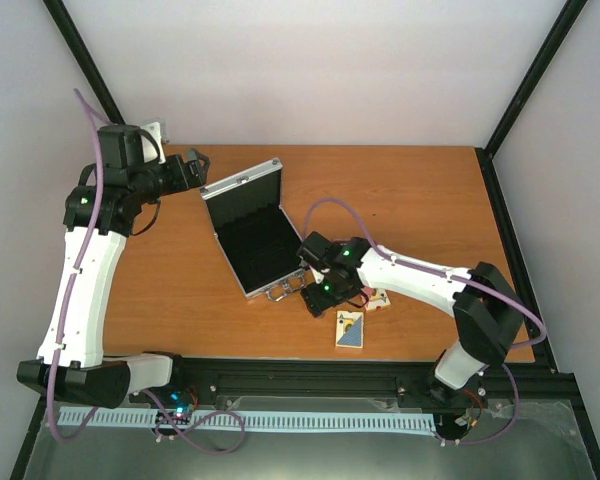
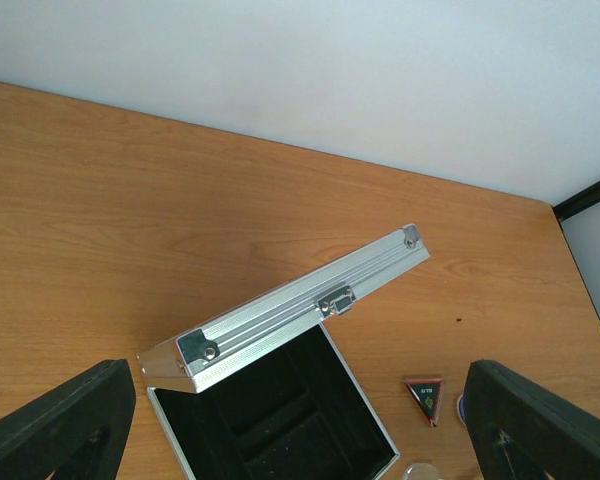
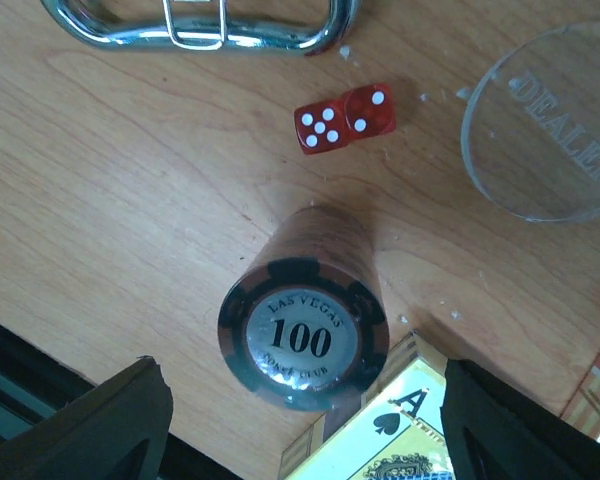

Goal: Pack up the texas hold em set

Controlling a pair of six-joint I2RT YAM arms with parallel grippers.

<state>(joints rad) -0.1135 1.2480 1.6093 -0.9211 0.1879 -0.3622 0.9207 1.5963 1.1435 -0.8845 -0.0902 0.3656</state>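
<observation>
The silver ribbed case (image 1: pixel 242 181) stands open at mid table, its black lining (image 1: pixel 258 243) showing. My left gripper (image 1: pixel 198 162) is open and empty behind the lid's far left corner. In the left wrist view the lid (image 2: pixel 300 304) sits between its fingers (image 2: pixel 65 420). My right gripper (image 1: pixel 318 297) is open over the dark chip stack (image 3: pixel 305 335), which stands upright between the fingers (image 3: pixel 85 430) and clear of them. Two red dice (image 3: pixel 345 118), the clear dealer disc (image 3: pixel 545 120) and the blue-yellow card pack (image 1: pixel 350 330) lie close by. The red pack (image 1: pixel 378 298) is partly hidden.
The case's chrome handle (image 3: pixel 200 25) lies just beyond the dice. The card pack (image 3: pixel 400 440) lies just off the chip stack's near side. The table's front edge (image 1: pixel 380 362) and a black rail run close in front of the right gripper. A black frame post (image 1: pixel 530 75) rises at the right.
</observation>
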